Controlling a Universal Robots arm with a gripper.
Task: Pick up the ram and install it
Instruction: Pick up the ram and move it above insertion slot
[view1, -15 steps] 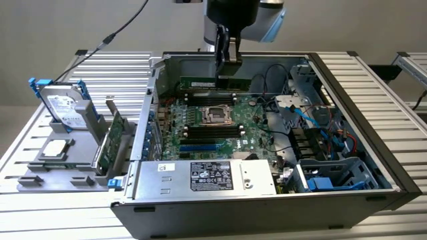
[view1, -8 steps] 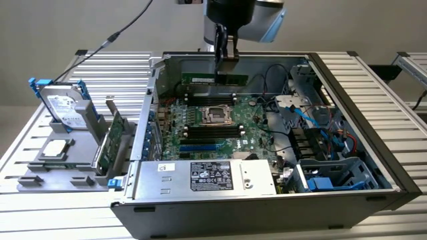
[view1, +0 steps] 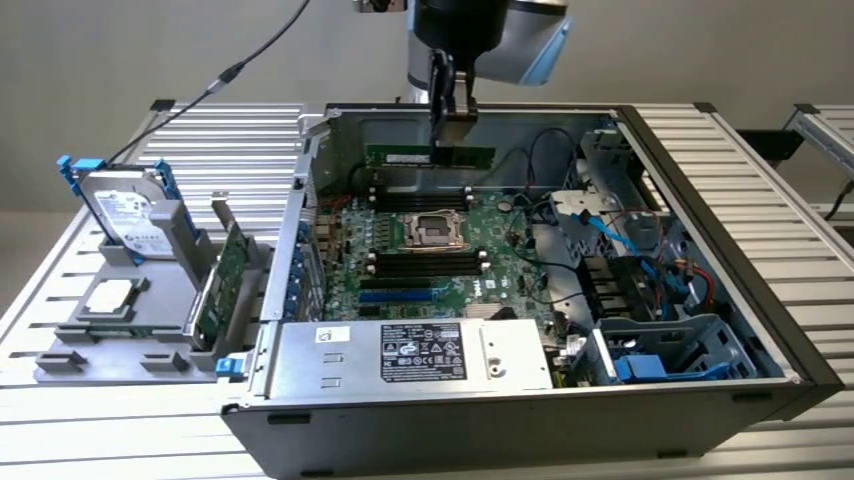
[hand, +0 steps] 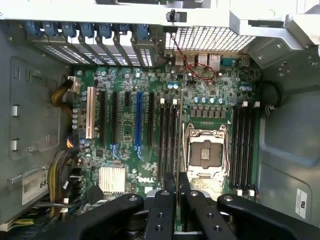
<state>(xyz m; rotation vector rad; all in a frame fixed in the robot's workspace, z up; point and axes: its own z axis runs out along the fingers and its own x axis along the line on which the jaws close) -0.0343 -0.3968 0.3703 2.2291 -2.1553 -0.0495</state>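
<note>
The ram (view1: 400, 157) is a narrow green stick held level, high inside the open computer case (view1: 787, 360). My gripper (view1: 451, 138) is shut on its upper edge. It hangs over the middle of the motherboard (view1: 514, 250), above the black memory slots (view1: 407, 190) in front of the CPU socket (view1: 431, 229). In the wrist view the ram (hand: 179, 142) shows edge-on as a thin line running out from my gripper (hand: 176, 184). There it lies along the black slots (hand: 167, 135) beside the CPU socket (hand: 205, 152). A second bank of slots (hand: 245, 145) sits on the socket's other side.
A grey holder tray (view1: 67, 365) at the exterior view's left carries a hard drive (view1: 131, 215), a green expansion card (view1: 230, 265) and a small square chip (view1: 114, 295). The power supply (view1: 414, 355) sits along the case's near side. Blue cables and drive bays (view1: 641, 280) crowd the right.
</note>
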